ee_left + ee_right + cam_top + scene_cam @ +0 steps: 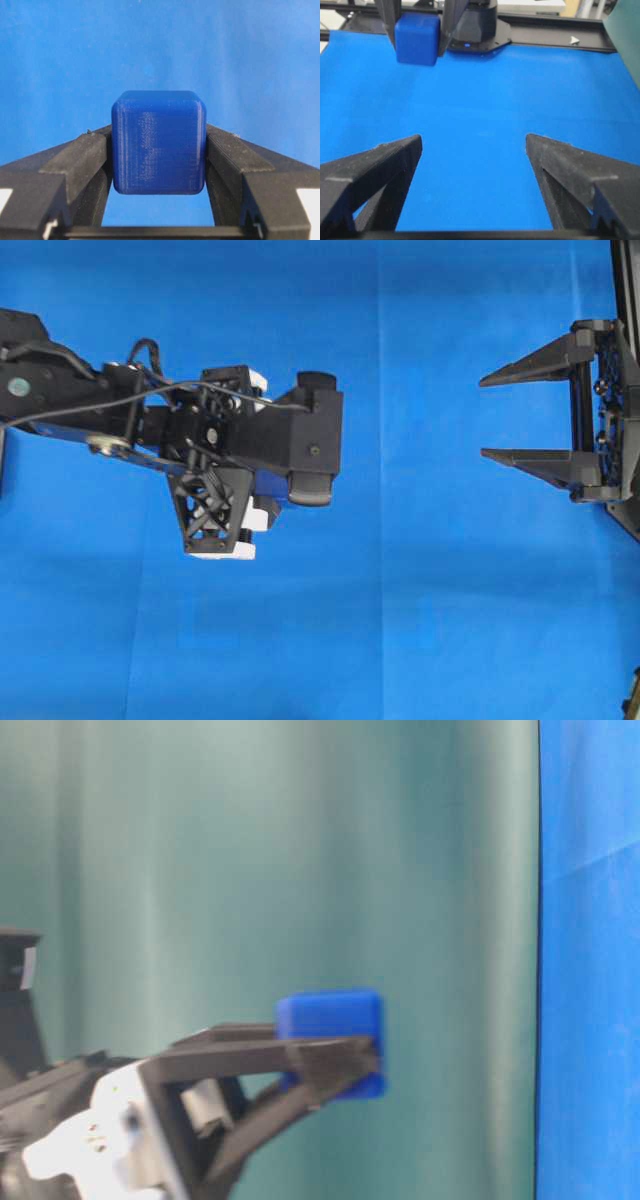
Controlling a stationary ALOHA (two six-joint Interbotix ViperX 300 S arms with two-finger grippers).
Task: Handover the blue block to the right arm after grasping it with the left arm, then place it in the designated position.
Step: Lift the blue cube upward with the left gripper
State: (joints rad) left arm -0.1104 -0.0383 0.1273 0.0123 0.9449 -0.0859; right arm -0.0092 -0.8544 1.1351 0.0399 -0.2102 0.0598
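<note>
Pincer of the black left arm with white rail blocks (159,145) clamped on a small dark-blue cube with rounded edges (159,142), one pointed black finger (82,157) pressed to each side of it. Seen from table level, the cube (330,1042) sits at the fingertips, raised off the blue cloth that covers the table (590,970), with a green backdrop (300,850) behind it. From overhead, the left arm (210,430) reaches in from nine o'clock over the cloth (400,590), its own body hiding the cube. At three o'clock, well apart from it, the pincer of the all-black right arm (484,416) faces it, fingers spread wide and holding nothing. In the right wrist view, the cube (417,37) hangs at eleven o'clock, above the cloth (480,130) and beyond the parted fingers (380,170).
</note>
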